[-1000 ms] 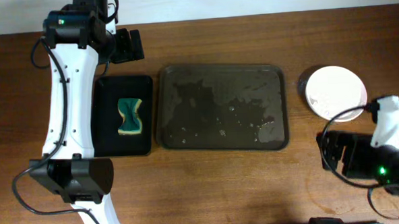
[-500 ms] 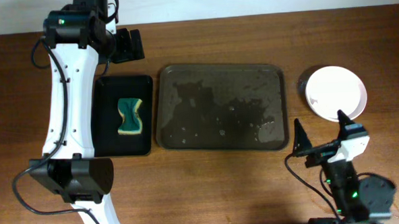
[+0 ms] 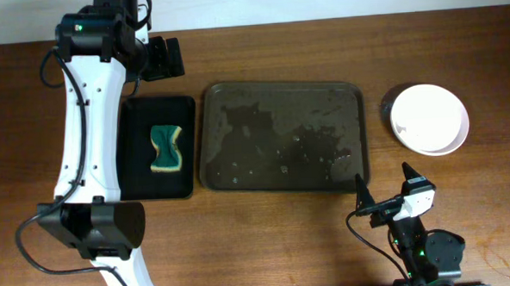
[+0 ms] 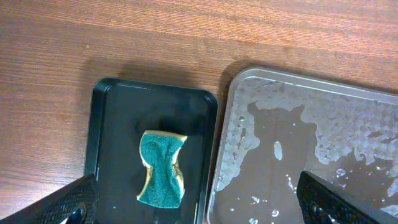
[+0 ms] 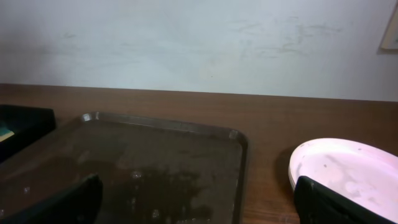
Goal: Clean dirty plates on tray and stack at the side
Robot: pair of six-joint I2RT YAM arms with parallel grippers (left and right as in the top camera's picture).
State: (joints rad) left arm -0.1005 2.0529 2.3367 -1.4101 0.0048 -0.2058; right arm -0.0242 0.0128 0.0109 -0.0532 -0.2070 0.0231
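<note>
The dark brown tray (image 3: 281, 99) lies in the middle of the table, wet with water drops and holding no plates. It also shows in the left wrist view (image 4: 348, 124) and the right wrist view (image 5: 161, 149). The white plates (image 3: 429, 118) sit stacked on the table to the right of the tray, the top one plain white; the stack also shows in the right wrist view (image 5: 348, 168). My left gripper (image 3: 167, 58) (image 4: 202, 208) is open and empty, high above the far left. My right gripper (image 3: 385, 187) (image 5: 199, 208) is open and empty, well above the table, near its front edge.
A smaller black tray (image 3: 136, 174) lies left of the brown tray and holds a green and yellow sponge (image 3: 166, 149), also seen in the left wrist view (image 4: 161, 168). A pale wall stands behind the table.
My right arm has drawn back from beside the plate stack, moving left and toward the table's front edge. The left arm, tray, plates and sponge have not moved.
</note>
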